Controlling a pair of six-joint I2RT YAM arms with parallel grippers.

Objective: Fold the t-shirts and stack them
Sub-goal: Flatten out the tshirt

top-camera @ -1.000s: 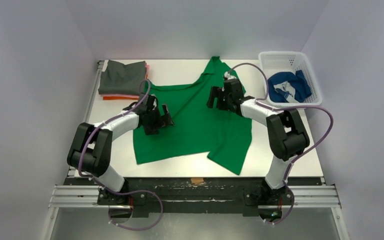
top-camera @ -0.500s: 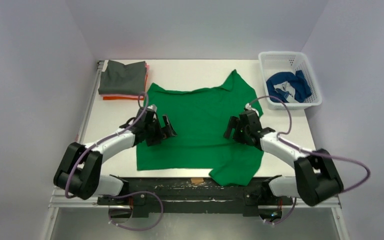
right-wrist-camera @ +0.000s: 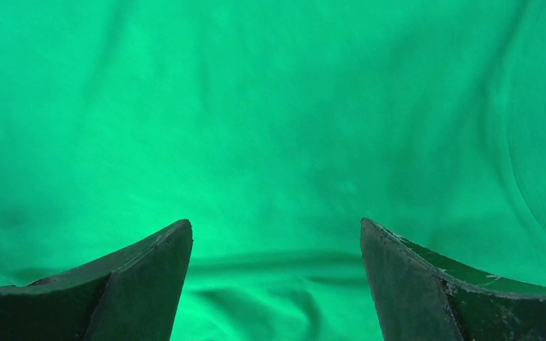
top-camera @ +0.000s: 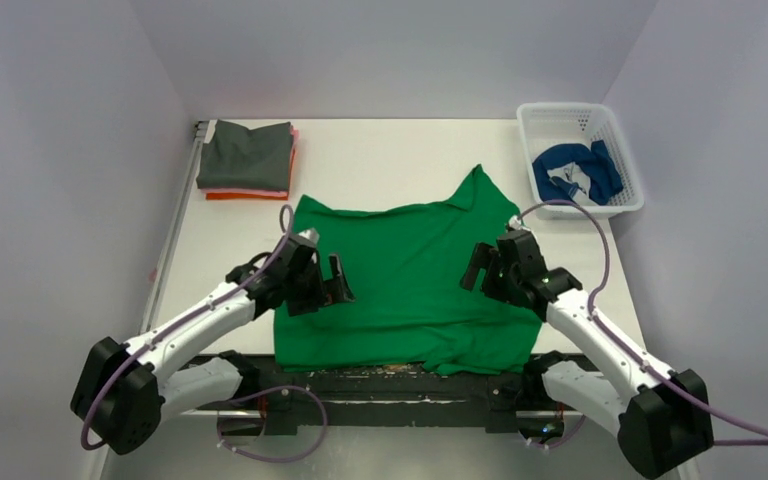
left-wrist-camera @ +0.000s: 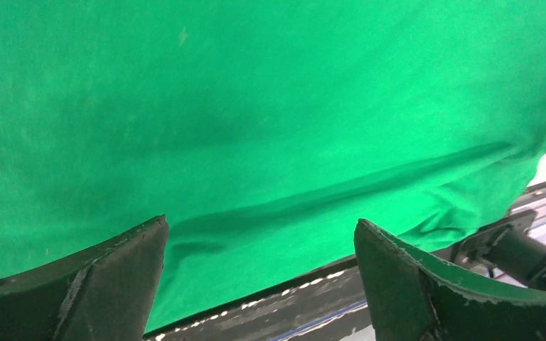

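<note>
The bright green t-shirt lies spread on the table, its near hem reaching the front edge. It fills the left wrist view and the right wrist view. My left gripper is open over the shirt's left part, its jaws wide apart with nothing between them. My right gripper is open over the shirt's right part, its jaws wide apart and empty. A folded stack sits at the back left, a dark grey shirt on top, pink and orange edges below. A blue shirt lies crumpled in the basket.
The white lattice basket stands at the back right. The black front rail runs just below the green shirt's hem. Bare white table lies behind the green shirt, between the stack and the basket.
Both arms have drawn back toward the near edge. The green shirt has come nearer with them, its hem at the front edge.
</note>
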